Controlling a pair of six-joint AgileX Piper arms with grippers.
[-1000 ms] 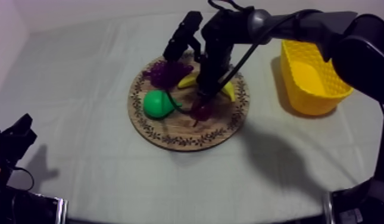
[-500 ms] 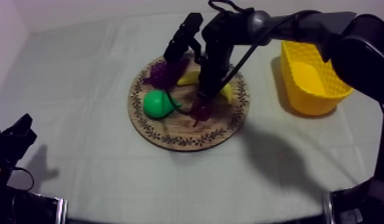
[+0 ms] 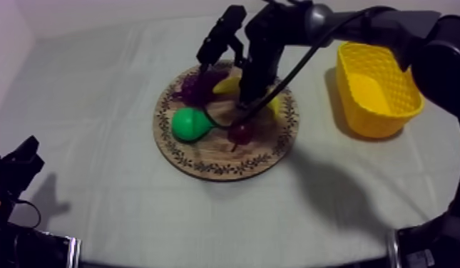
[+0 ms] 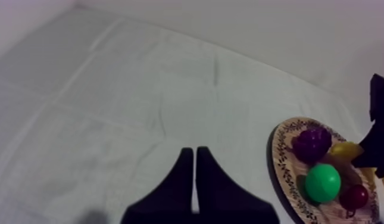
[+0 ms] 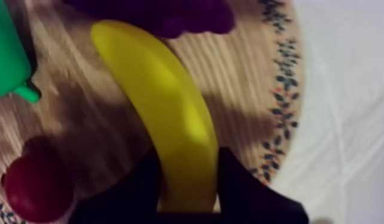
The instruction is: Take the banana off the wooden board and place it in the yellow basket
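right gripper: was closed round the banana near one end, with a black finger pressed against each side of it.
right arm: came in from 1 o'clock in the top view, and its wrist pointed down over the board.
banana: hung or lay over the board's 1 o'clock part, between the grapes and the patterned rim. Its free end was just beside the grapes. Whether it touched the wood could not be told.
grapes: sat at the board's 11 o'clock, on the wood.
pear: sat at the board's 9 o'clock, its stalk end turned toward the centre.
small red fruit: sat near the board's centre, a little toward 4 o'clock, near the gripped end of the banana.
basket: stood upright on the cloth at 3 o'clock from the board, apart from it.
left gripper: sat at 8 o'clock from the board, well apart from it, by the top view's left edge, about halfway up. Its fingers were pressed together in a narrow wedge with nothing between them.
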